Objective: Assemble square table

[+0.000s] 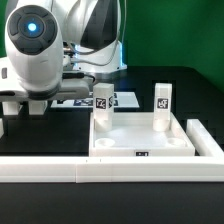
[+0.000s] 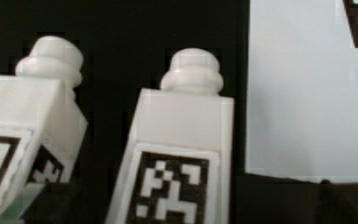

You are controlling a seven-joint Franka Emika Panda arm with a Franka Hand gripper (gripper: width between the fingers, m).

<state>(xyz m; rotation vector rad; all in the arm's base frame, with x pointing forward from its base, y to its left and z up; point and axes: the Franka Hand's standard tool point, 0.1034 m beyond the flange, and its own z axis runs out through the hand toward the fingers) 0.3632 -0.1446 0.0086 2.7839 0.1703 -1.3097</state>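
Black table [image 1: 205, 105]: one tabletop [image 1: 120, 146], two upright legs [image 1: 102, 98] [image 1: 163, 98] on it, two loose legs [image 2: 25, 120] [image 2: 185, 145], gripper [image 1: 25, 108] jaws wide.

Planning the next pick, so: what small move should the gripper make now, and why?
Probably lower the open gripper onto the loose leg central in the wrist view: it and its neighbour leg lie untouched beside the marker board, while two standing legs already sit in the tabletop.

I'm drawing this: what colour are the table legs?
White, with black-and-white tags; the legs show best in the wrist view.
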